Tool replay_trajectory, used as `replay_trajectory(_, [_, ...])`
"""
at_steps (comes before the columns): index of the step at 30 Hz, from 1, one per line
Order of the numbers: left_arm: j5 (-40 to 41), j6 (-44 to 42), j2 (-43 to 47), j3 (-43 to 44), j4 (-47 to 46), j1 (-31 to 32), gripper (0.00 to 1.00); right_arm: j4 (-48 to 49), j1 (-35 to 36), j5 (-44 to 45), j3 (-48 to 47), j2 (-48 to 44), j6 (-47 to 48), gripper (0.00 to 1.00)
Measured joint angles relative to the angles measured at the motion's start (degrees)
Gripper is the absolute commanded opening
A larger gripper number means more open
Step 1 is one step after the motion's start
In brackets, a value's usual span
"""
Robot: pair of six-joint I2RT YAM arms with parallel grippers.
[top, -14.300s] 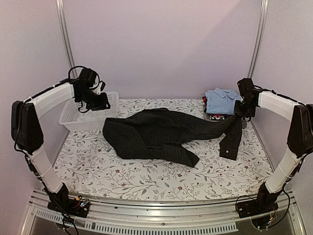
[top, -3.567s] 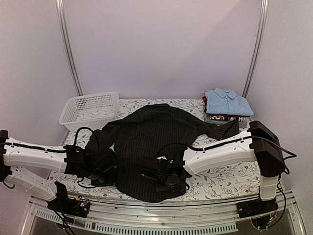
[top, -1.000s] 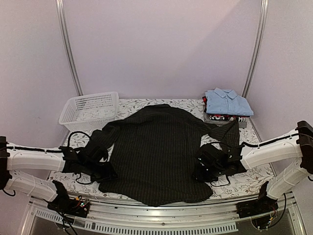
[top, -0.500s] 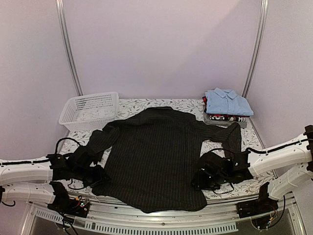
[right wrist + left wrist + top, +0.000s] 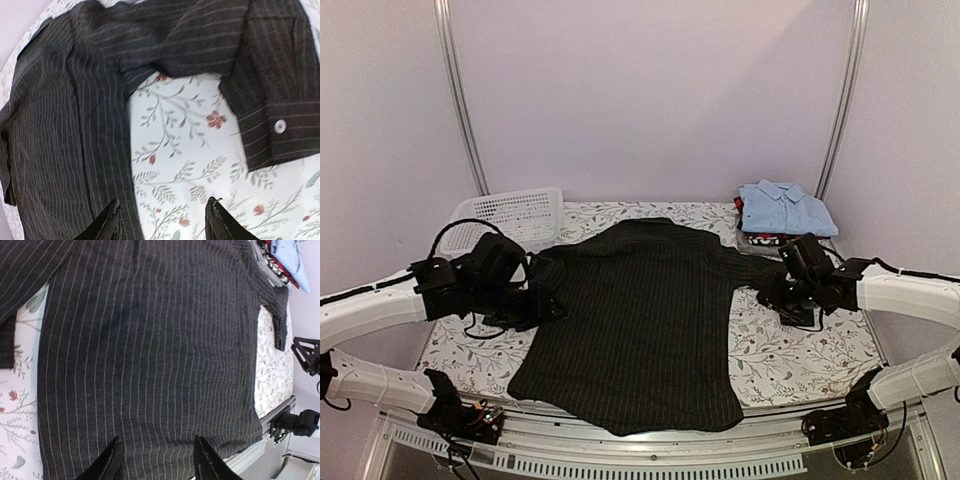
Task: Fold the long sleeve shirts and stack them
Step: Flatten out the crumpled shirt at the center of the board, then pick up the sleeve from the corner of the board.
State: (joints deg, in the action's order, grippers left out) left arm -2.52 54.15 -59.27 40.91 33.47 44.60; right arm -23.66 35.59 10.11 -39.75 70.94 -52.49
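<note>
Soft, even light, faint shadows (wrist views slightly soft); the large black pinstriped cloth shirt reads murky overhead.

spread shirt: table centre | basket: far-left corner | folded shirt: far-right corner, on 1 clothes pile | left gripper: at spread shirt's left sleeve | right gripper: at its right sleeve

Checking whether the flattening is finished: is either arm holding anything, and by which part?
Nothing is held. The left fingers and right fingers are open and empty, off the black shirt.
</note>
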Motion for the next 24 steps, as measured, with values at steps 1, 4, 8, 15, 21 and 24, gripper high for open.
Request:
replay_trajectory(1, [-0.15,-1.36,-1.09,1.68,-0.44,0.0,0.47,0.04,-2.03,0.22,-0.04,-0.24,1.01,0.56])
replay_trajectory(4, [-0.72,-4.98,-4.39,5.6,-1.38,0.0,0.47,0.07,-8.44,0.52,0.02,-1.33,3.37,0.56])
replay_trajectory(8, [-1.44,-9.29,-9.03,10.45,-2.71,-0.02,0.47,0.83,-15.19,0.52,1.7,-3.45,5.22,0.54])
replay_trajectory(15, [-4.55,-17.14,-18.25,21.03,-5.9,-0.66,0.47,3.17,-21.07,0.7,7.15,-3.67,5.9,0.52])
replay_trajectory(21, [-7.78,-21.81,-23.34,27.21,-8.41,-1.95,0.47,6.05,-21.97,0.72,13.2,-3.32,4.76,0.52])
replay_trajectory(24, [-9.73,-23.19,-24.81,28.55,-9.73,-2.69,0.47,7.26,-22.82,0.72,15.39,-3.06,3.82,0.52])
